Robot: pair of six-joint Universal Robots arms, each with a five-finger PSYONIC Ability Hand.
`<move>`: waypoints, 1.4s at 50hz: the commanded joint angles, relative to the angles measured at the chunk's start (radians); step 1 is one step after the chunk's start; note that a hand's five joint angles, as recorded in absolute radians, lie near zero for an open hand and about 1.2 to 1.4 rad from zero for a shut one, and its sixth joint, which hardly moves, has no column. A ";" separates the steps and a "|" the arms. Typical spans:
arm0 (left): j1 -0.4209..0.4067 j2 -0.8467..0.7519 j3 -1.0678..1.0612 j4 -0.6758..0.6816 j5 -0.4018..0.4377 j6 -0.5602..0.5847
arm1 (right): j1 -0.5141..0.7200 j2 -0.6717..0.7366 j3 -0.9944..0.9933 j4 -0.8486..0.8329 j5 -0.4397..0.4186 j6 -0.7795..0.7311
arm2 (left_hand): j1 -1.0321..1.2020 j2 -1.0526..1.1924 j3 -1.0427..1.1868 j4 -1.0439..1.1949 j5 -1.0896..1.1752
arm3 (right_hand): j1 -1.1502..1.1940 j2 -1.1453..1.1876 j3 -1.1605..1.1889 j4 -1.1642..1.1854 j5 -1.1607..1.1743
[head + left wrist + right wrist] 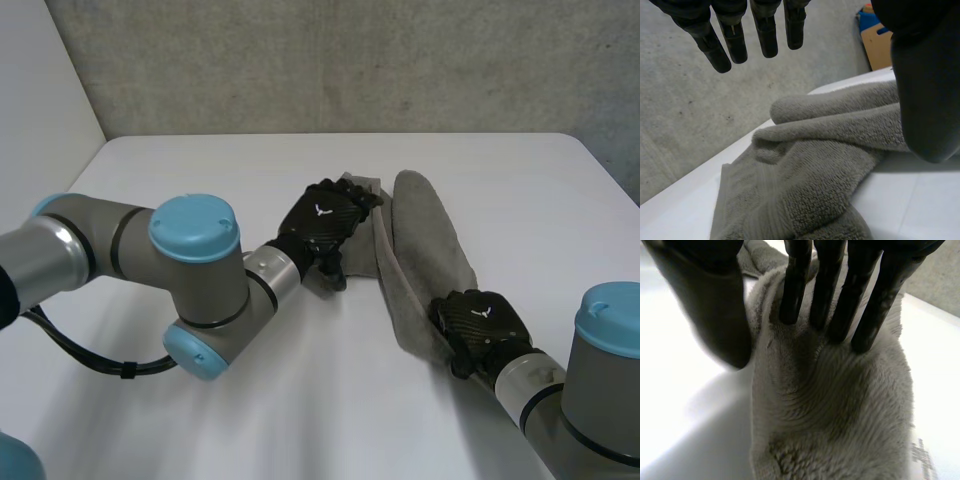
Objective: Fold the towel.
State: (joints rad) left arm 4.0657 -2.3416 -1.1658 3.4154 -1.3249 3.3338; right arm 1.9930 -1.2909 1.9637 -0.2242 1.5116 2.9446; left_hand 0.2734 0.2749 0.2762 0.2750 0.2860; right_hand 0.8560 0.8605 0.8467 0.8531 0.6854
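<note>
The towel (425,240) lies bunched lengthwise mid table (200,180), so pin its near end under the straight fingers of your right hand (480,322), then close your spread left hand (325,225), poised at the far end, on one corner.

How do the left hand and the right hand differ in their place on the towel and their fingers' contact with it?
The left hand is at the towel's far end; the right hand is at its near end. The left hand's fingers hang straight, clear of the cloth; the right hand's fingers, also straight, press into it. Both hands are open and pinch nothing.
</note>
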 commanded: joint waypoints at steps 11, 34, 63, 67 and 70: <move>-0.041 -0.012 -0.005 -0.004 0.000 0.092 | 0.001 -0.198 0.030 -0.001 -0.215 -0.045 | 0.008 0.006 0.005 0.006 -0.179 | 0.540 0.536 0.550 0.543 0.536; 0.002 0.224 -0.112 -0.007 -0.017 0.069 | -0.109 -0.217 -0.067 0.268 -0.143 -0.252 | -0.013 -0.014 -0.016 -0.015 -0.200 | 0.358 0.354 0.368 0.361 0.354; 0.094 0.400 -0.253 -0.019 0.326 -0.322 | -0.114 -0.231 -0.155 0.169 -0.154 -0.019 | 1.123 1.121 1.120 1.121 0.936 | -0.681 -0.686 -0.672 -0.679 -0.685; 0.096 0.383 -0.252 -0.015 0.383 -0.350 | -0.119 -0.222 -0.134 0.135 -0.152 -0.019 | 1.123 1.121 1.120 1.121 0.936 | -0.681 -0.686 -0.672 -0.679 -0.685; 0.097 0.369 -0.250 -0.010 0.440 -0.367 | -0.119 -0.219 -0.108 0.091 -0.152 -0.019 | 1.123 1.121 1.120 1.121 0.936 | -0.681 -0.686 -0.672 -0.679 -0.685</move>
State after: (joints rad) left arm 4.1624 -1.9505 -1.4175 3.3998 -0.9577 2.9934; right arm 1.8764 -1.5176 1.8219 -0.0796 1.3576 2.9301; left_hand 1.4192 1.4874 1.5262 1.5010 1.4652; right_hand 0.2255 0.2371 0.2372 0.2438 0.0589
